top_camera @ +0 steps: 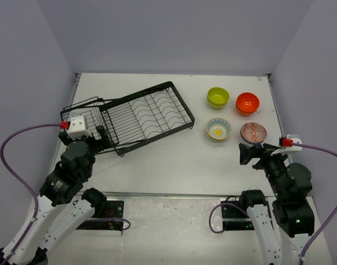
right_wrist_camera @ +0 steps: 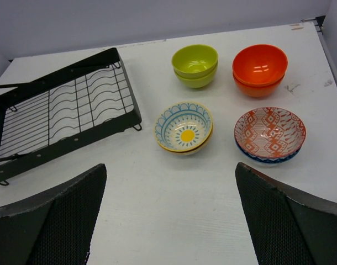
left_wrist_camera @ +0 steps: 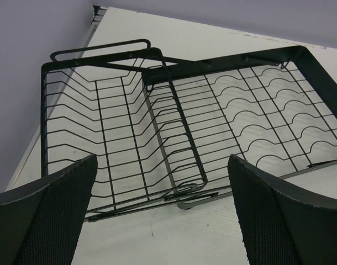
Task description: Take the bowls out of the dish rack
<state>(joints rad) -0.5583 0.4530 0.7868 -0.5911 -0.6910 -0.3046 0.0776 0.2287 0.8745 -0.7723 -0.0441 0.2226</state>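
The black wire dish rack [top_camera: 141, 116] lies slanted at the left-middle of the table, with no bowls in its slots. Its smaller basket end [left_wrist_camera: 102, 138] is on the left in the left wrist view. The bowls stand on the table to the right, in four short stacks: lime green [right_wrist_camera: 195, 65], orange-red [right_wrist_camera: 259, 69], cream with teal rim and yellow centre [right_wrist_camera: 184, 127], and red-and-white patterned [right_wrist_camera: 269, 134] resting on a blue one. My left gripper [left_wrist_camera: 163, 221] hangs open just short of the rack's near corner. My right gripper [right_wrist_camera: 171, 221] is open over bare table, short of the bowls.
The white table [top_camera: 174, 160] ends in grey walls on three sides. The right edge [right_wrist_camera: 334, 72] runs close beside the orange-red and patterned bowls. A purple cable [top_camera: 16, 143] loops off the left arm.
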